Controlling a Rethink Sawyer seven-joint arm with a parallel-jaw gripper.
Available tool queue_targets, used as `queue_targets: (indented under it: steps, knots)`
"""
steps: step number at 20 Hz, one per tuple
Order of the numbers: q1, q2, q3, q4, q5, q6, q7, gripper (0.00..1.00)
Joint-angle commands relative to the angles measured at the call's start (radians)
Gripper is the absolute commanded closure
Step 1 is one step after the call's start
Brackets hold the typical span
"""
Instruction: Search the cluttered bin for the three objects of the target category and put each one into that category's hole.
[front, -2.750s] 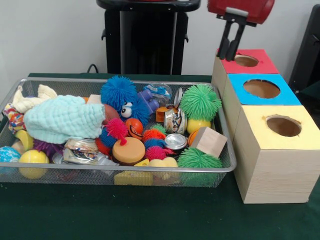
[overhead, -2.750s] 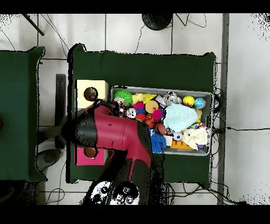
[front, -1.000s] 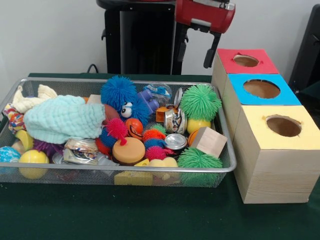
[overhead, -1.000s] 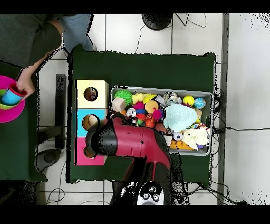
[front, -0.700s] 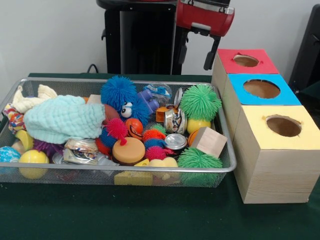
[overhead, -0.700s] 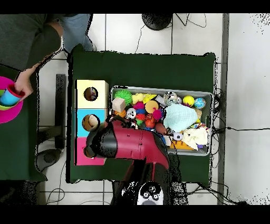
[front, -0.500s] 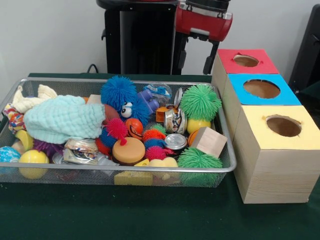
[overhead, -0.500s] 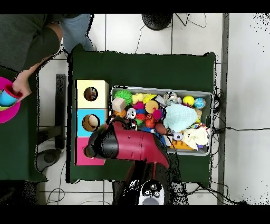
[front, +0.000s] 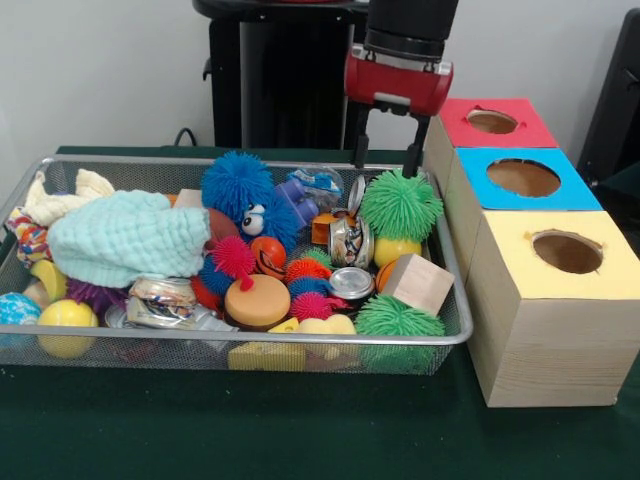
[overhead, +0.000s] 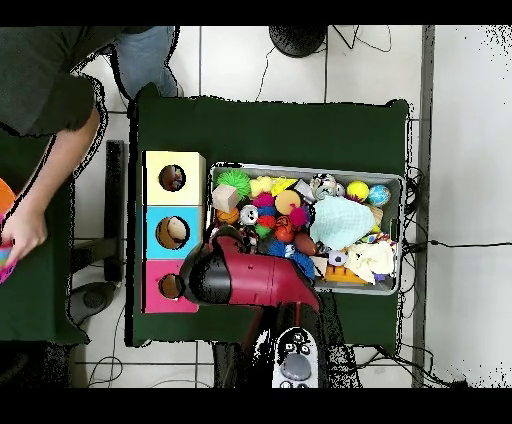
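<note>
My counter and what rests on it

My counter (front: 300, 440) wears a dark green cloth. On it sits the bin (front: 452, 330), a wide silver wire-mesh basket crammed with toys. Just beside the bin's end stands a row of three pale wooden boxes, side by side: the yellow-topped box (front: 550, 340) with the hole (front: 567, 251) nearest the front camera, the blue-topped box (front: 522, 178) in the middle, the red-topped box (front: 493, 122) farthest.

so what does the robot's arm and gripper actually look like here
The gripper has two thin, straight black fingers hanging from a rounded glossy red housing with a small pale plate on its face. Above it sits a black cylindrical segment. From overhead, the arm is a bulky dark red shell with a black rounded end.
</note>
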Motion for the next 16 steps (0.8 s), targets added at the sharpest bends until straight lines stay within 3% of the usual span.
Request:
queue_targets:
  steps: [1, 10, 16]
  knots:
    - [-0.036, 0.080, 0.119, 0.096, 0.017, -0.074, 0.173, 0.00]
    - [-0.023, 0.114, 0.154, 0.128, 0.048, -0.151, 0.221, 0.00]
    - [-0.045, 0.083, 0.193, 0.166, 0.073, -0.128, 0.218, 0.00]
